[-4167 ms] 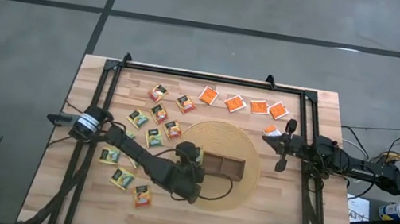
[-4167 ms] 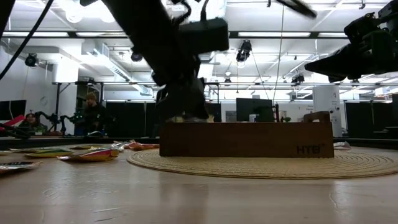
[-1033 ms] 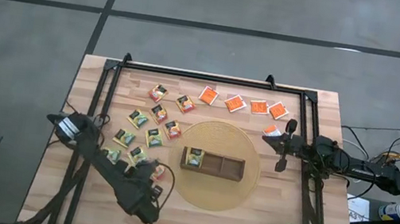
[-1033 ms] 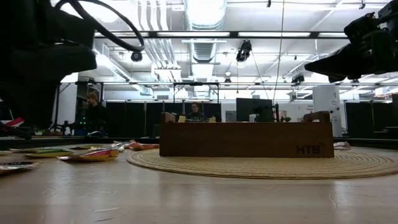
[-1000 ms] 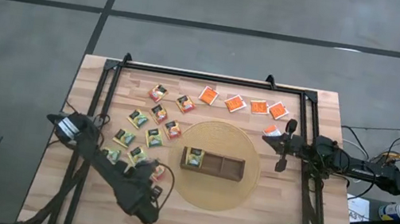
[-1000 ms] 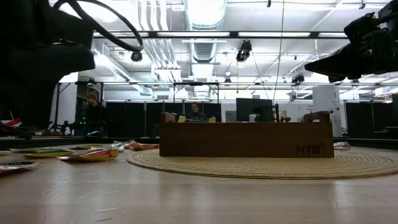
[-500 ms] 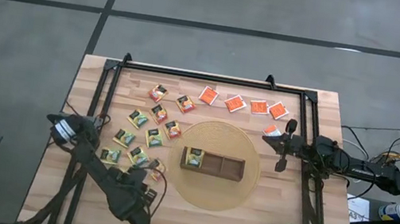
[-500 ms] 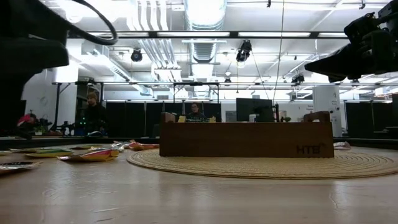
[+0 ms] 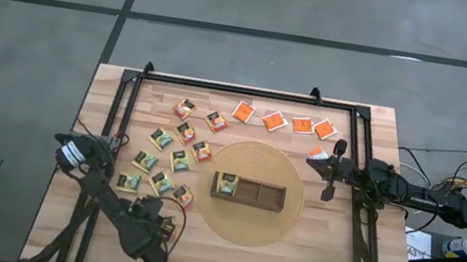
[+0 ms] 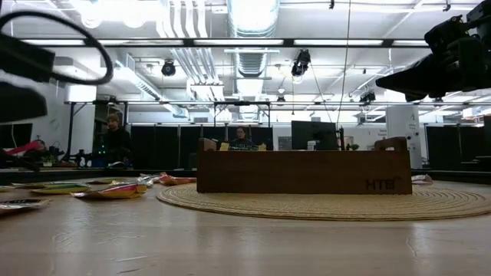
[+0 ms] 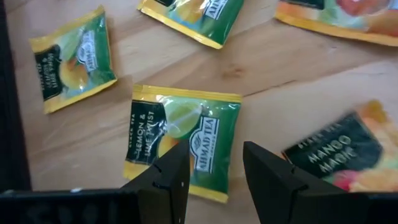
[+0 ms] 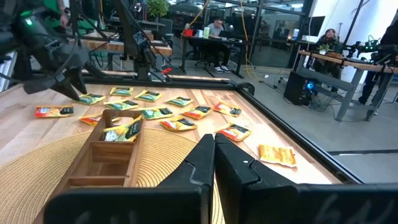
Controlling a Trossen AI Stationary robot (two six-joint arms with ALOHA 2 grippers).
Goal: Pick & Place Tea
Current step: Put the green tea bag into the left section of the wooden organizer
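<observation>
Glossy green-and-yellow square sachet (image 11: 180, 148) beneath parted, empty left gripper (image 11: 214, 171); right gripper (image 12: 214, 163) shut.

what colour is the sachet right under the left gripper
Green with yellow edges and a dark label panel; the left wrist view shows it best.

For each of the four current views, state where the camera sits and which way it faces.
High: overhead, straight down on the table; both arms show.
Low: at tabletop height, level across the round mat to the wooden tray; arm parts at upper corners.
Left wrist: just above the table, on a green-and-yellow sachet past the open left end effector.
Right wrist: along the shut right end effector toward the tray.
Shared: the tray shows in high, low and right wrist.
</observation>
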